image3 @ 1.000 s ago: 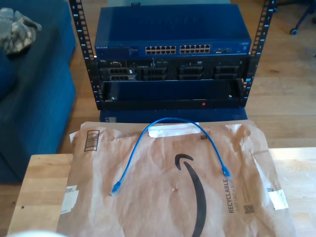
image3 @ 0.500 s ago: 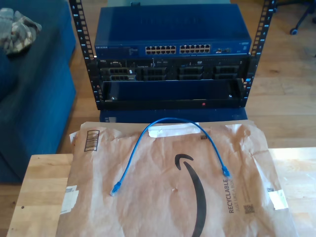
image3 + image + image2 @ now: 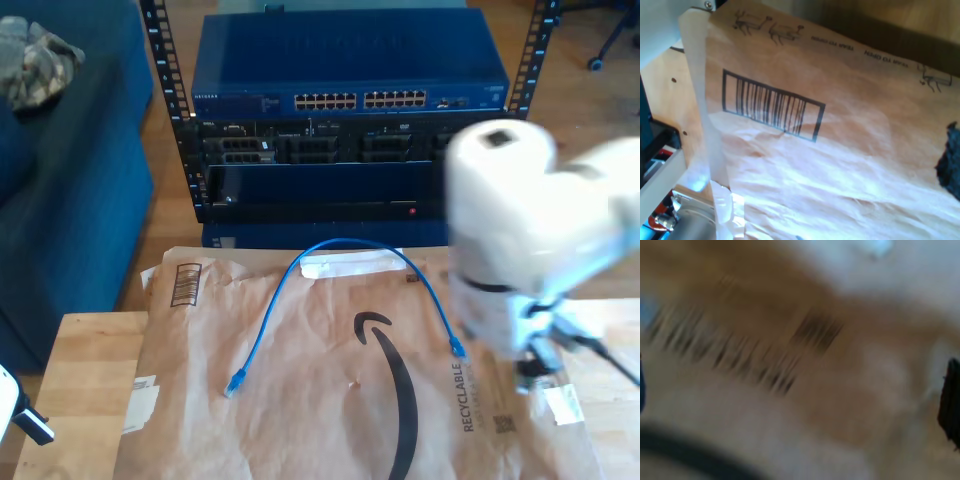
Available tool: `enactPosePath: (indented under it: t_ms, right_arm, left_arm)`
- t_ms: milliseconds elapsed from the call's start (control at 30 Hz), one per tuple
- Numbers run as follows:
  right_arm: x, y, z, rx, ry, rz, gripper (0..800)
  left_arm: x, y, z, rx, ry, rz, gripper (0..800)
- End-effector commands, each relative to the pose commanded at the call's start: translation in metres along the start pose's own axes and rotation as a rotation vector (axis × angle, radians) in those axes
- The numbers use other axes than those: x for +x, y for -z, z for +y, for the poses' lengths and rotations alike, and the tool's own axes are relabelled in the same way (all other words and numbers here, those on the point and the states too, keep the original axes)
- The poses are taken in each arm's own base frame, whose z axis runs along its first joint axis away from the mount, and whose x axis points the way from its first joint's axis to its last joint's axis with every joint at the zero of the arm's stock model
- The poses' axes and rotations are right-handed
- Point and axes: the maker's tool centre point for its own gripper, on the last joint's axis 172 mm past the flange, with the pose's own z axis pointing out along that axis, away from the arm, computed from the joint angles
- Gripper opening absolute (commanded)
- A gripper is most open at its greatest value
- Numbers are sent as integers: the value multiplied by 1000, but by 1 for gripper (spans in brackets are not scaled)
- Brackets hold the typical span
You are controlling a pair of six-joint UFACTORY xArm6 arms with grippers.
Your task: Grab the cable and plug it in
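Observation:
The cable [image 3: 345, 242] is thin and bright blue and lies in an arch on a brown paper mailer [image 3: 330, 420]. One plug [image 3: 234, 382] rests toward the exterior view's left and the other plug [image 3: 457, 350] toward its right. A blurred white arm [image 3: 510, 220] hangs over the mailer's right side in the exterior view, close beside that right plug; its gripper is too smeared to read. The first wrist view looks down on the mailer's barcode [image 3: 772, 105], with a dark finger [image 3: 951, 162] at the picture's edge. In the motion-blurred second wrist view I see brown paper with dark print and a dark finger [image 3: 951, 405].
Behind the table stands a rack with a blue network switch [image 3: 350, 100] showing rows of ports, and black units [image 3: 340, 145] under it. A blue sofa [image 3: 60, 200] fills the exterior view's left. The wooden table [image 3: 80, 380] carries the mailer. A white part [image 3: 12, 408] pokes in at the exterior view's lower left.
A white arm has swung into the exterior view from the right, over the mailer's right side. A white part has appeared at the lower left. The cable lies as before.

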Motion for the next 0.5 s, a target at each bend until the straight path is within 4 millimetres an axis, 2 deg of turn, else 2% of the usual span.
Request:
enactPosePath:
  t_ms: [233, 400, 500]
  right_arm:
    - [-79, 8, -63, 48, 174, -2, 796]
    - [-115, 11, -112, 134, 213, -29, 794]
    - [-124, -2, -133, 128, 245, -27, 794]
  left_arm:
    - [1, -7, 0, 20, 20, -7, 800]
    - [0, -13, 1, 44, 38, -7, 800]
    - [-4, -14, 2, 52, 24, 1, 800]
